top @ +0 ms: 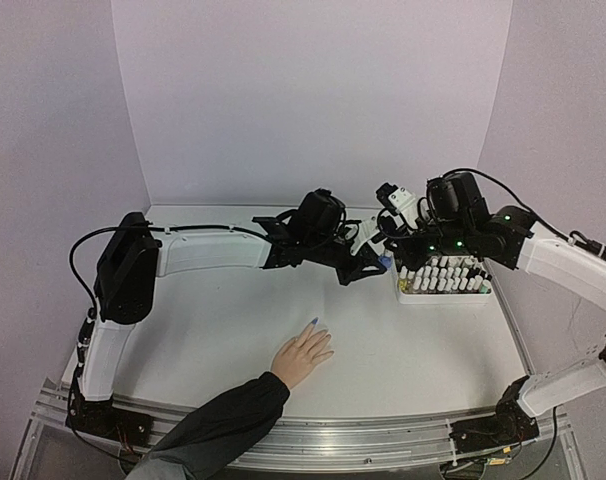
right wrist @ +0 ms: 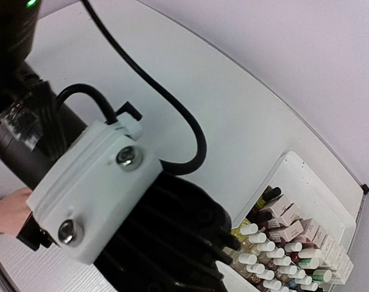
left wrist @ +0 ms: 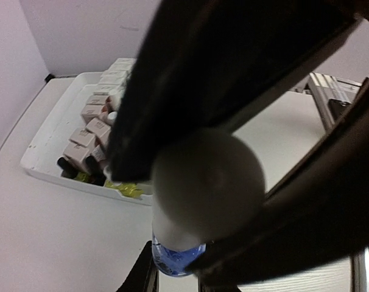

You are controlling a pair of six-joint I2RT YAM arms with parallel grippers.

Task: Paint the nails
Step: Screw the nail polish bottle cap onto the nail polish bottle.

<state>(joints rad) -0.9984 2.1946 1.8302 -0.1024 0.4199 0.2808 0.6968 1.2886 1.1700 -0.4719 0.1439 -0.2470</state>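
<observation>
Holding a blue bottle beside the tray, nails well apart near the front edge

Left gripper [top: 368, 268] was pinched on a small bottle [left wrist: 175, 258]. It had a blue body and a round white cap [left wrist: 206, 182], wedged between the two dark fingers [left wrist: 172, 91] in the left wrist view. Bottle sat just beside the left end of the tray [top: 408, 297]. Tray was packed with white-capped polish bottles [top: 443, 278] and small pinkish boxes [left wrist: 93, 128].

Right gripper [top: 395, 248] was at the same spot, coming in from the tray side, jaws closed on the bottle's white cap. Right wrist view was mostly filled by the left arm's white camera mount [right wrist: 90, 182] and black gripper body.

Nails [top: 313, 322] were on a light-skinned hand [top: 301, 358] lying flat, palm down, on the white table [top: 203, 330]. Hand was front centre, fingers pointing roughly toward the tray. Dark sleeve [top: 223, 418] came in over the near edge. One fingertip, the furthest left in the top view, showed a blue nail. Other nails were too small to read for colour. Hand was well apart from both grippers and the bottle. Right wrist view caught only a sliver of the hand at its left edge, nails not readable there.
</observation>
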